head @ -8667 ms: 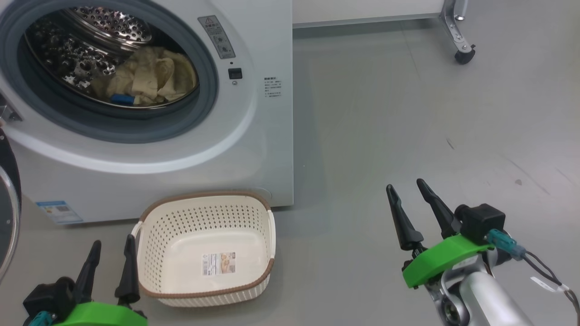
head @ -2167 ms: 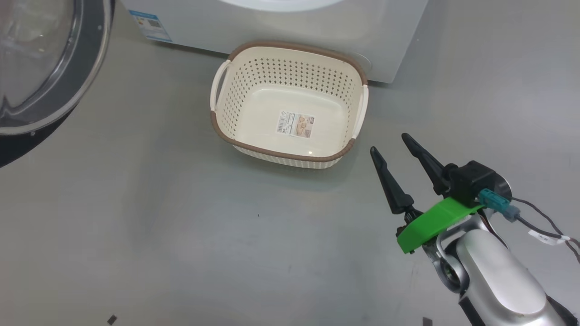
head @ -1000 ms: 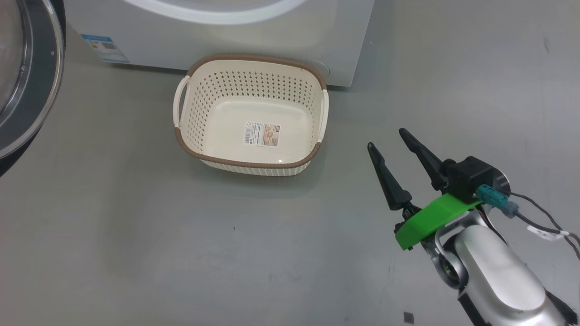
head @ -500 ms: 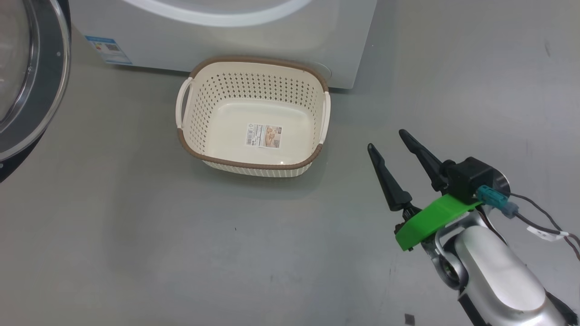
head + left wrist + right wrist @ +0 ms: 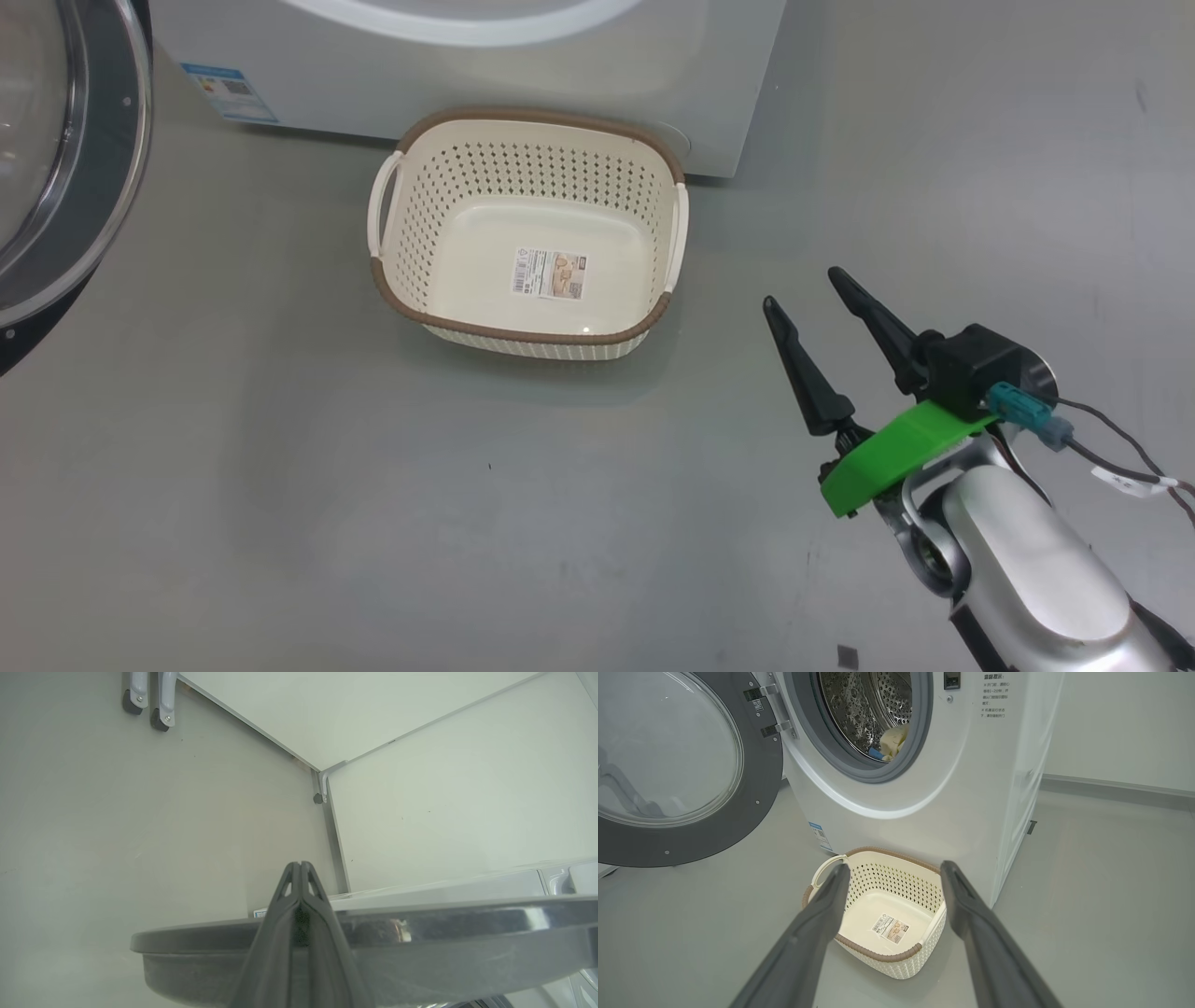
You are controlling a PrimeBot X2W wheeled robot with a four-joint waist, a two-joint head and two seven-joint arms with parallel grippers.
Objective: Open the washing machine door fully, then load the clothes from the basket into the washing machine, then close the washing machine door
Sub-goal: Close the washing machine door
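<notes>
The big white front-loading washing machine (image 5: 924, 793) stood with its large round door (image 5: 754, 807), a wide glossy black rim around a bulging clear glass bowl, swung wide open to the robot's left, so the steel drum was open to the room. The small pale yellow garments with a scrap of blue trim (image 5: 892, 742) lay low in the drum just behind the grey seal, which I took to mean the loading was done. The small rectangular cream plastic basket with perforated sides and a brown woven-look rim (image 5: 523, 334) sat on the grey floor (image 5: 280, 513) right at the foot of the machine, near its right front corner, handy below the opening. Nothing was in it but the label sticker on its bottom.

The right gripper (image 5: 800, 287) hung over bare floor off the basket's right side, apart from it, its two long dark fingers spread wide and gripping nothing. It looked parked out of the way, I judged, with nothing more to pick up.

The left gripper (image 5: 299, 864) had its fingers clenched tip to tip on nothing, and in its own view they crossed the door's rim seen edge-on; I could not tell whether they touched it. Closed fingers make a stiff pusher, so I took it as placed to swing the door shut, the one step left
</notes>
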